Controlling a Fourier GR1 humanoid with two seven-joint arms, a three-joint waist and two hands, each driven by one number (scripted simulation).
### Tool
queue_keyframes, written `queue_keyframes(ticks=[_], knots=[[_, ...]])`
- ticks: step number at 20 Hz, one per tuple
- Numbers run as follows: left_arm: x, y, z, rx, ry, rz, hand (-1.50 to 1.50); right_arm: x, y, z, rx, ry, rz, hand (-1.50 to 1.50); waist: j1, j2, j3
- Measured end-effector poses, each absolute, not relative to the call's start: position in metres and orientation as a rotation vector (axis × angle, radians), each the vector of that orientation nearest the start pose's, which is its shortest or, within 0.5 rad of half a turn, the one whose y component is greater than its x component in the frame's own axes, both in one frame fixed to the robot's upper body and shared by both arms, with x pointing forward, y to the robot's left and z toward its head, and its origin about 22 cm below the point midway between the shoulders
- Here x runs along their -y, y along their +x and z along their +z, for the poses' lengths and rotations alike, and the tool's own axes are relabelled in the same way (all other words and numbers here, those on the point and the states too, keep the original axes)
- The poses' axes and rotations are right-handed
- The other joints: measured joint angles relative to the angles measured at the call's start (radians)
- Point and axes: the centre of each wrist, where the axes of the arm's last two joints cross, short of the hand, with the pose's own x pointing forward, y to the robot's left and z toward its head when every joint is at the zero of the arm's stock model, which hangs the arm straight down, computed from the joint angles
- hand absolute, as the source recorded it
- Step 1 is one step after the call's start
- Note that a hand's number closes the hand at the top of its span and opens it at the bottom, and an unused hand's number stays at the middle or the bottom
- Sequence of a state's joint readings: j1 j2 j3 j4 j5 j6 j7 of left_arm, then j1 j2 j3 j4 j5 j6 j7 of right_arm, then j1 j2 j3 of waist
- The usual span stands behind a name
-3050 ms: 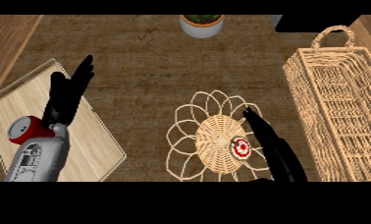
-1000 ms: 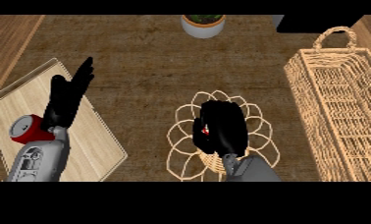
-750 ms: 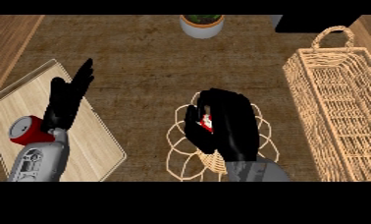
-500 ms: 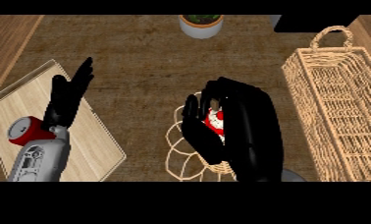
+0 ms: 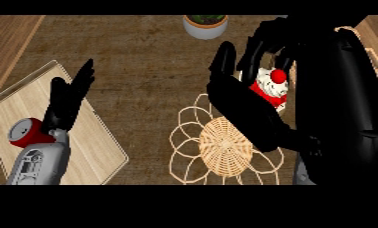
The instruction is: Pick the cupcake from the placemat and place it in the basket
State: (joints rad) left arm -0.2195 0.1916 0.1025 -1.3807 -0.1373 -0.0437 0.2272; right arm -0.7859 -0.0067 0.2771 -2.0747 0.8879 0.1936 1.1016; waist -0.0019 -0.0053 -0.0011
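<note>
Head view: counter (image 5: 140,57) seen steeply from above, both forearms entering from 6 o'clock.
Right hand (image 5: 247,112): raised large in the frame between 1 and 4 o'clock; fingers curled over from above, thumb upright on the 9 o'clock side, pinching the cupcake between them.
Cupcake (image 5: 272,89): at 2 o'clock of centre, white with red wrapper and red top, enclosed in the right hand; clear of the placemat and not in the basket.
Left hand (image 5: 70,99): at 9 o'clock, fingers straight and close together, pointing toward 1 o'clock, holding nothing, over the wooden board.
Placemat (image 5: 221,144): woven disc with looped petal edge, at 5 o'clock; nothing rests on it, its 3 o'clock side hidden by the right hand.
Basket (image 5: 369,42): wicker, at 2 to 3 o'clock, mostly hidden by the right arm; contents cannot be told.
Wooden board (image 5: 88,142): pale, at 8 o'clock.
Pot (image 5: 205,24): white, holding a green plant, at 12 o'clock.
</note>
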Motion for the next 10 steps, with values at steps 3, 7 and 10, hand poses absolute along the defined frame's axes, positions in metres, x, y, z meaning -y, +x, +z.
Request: queue_keyframes(ticks=[3, 7, 10], knots=[[-0.283, 0.294, 0.022, 1.345, 0.265, -0.207, 0.00, 0.101, 0.233, 0.293, 1.748, -0.857, 0.386, 1.50, 0.000, 0.000, 0.000], [-0.284, 0.295, 0.023, 1.342, 0.273, -0.200, 0.00, 0.121, 0.253, 0.302, 1.677, -0.999, 0.421, 1.50, -0.009, -0.001, -0.001], [-0.280, 0.292, 0.023, 1.350, 0.277, -0.194, 0.00, 0.140, 0.271, 0.305, 1.575, -1.137, 0.485, 1.50, -0.012, -0.003, -0.001]])
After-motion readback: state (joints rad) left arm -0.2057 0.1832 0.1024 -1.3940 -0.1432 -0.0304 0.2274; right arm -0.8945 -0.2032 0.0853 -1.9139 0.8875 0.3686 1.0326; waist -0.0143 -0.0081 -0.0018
